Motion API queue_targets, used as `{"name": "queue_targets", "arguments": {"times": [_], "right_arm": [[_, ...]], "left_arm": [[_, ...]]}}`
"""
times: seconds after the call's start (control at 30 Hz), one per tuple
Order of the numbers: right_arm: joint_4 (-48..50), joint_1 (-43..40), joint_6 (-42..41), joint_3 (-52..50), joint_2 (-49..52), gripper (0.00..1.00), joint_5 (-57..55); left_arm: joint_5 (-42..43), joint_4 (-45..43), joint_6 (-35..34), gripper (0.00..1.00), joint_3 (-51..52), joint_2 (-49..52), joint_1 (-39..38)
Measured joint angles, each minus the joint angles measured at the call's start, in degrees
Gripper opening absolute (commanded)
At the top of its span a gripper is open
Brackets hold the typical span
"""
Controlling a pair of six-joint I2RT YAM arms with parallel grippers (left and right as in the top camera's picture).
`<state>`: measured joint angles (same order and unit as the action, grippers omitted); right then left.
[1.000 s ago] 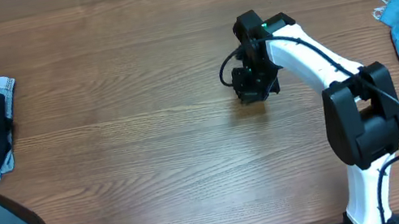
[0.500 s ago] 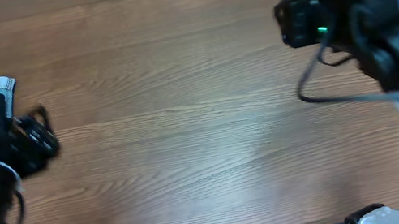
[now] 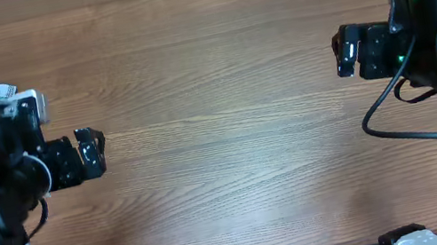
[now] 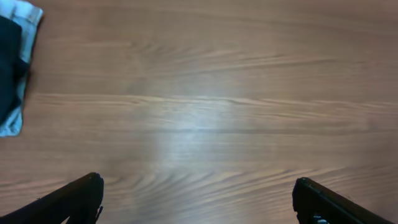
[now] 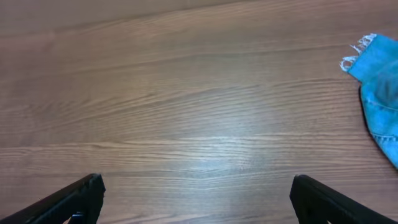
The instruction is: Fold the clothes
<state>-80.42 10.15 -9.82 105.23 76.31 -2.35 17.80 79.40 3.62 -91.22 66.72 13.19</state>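
Note:
The black clothes [image 4: 7, 68] show only at the far left edge of the left wrist view, lying on a pale light-blue denim piece [image 4: 13, 121]. In the overhead view my left arm covers them. My left gripper [image 3: 96, 153] [image 4: 196, 186] hangs open to the right of that pile, over bare wood, with nothing between its fingers. At the right side of the table my right gripper [image 3: 342, 54] [image 5: 196, 183] is also open and holds nothing, pointing toward the middle.
A bright blue frayed-edge denim garment [image 5: 380, 99] lies at the right edge of the right wrist view. A pale denim corner [image 3: 1, 90] peeks out beside my left arm. The wooden table [image 3: 222, 140] lies between the two grippers.
The right gripper has left the table's middle, swung to the right and opened. The left gripper has come off the pile at the left, moved rightward and opened wide.

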Motion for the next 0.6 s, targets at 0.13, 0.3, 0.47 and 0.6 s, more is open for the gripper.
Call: {"name": "queue_targets", "arguments": {"times": [0.13, 0.3, 0.47, 0.6], "right_arm": [[-0.07, 0.02, 0.00, 0.00, 0.00, 1.00, 0.02], [-0.11, 0.02, 0.02, 0.00, 0.00, 1.00, -0.02], [-2.23, 0.02, 0.07, 0.00, 0.00, 1.00, -0.02], [1.03, 0.02, 0.63, -0.07, 0.20, 1.00, -1.07]], "left_arm": [[-0.02, 0.02, 0.00, 1.00, 0.00, 3.96, 0.00], [-0.07, -0.04, 0.00, 1.00, 0.00, 9.38, 0.00], [-0.26, -0.04, 0.00, 1.00, 0.00, 15.34, 0.00], [-0.26, -0.09, 0.00, 1.00, 0.00, 20.28, 0.00]]}}
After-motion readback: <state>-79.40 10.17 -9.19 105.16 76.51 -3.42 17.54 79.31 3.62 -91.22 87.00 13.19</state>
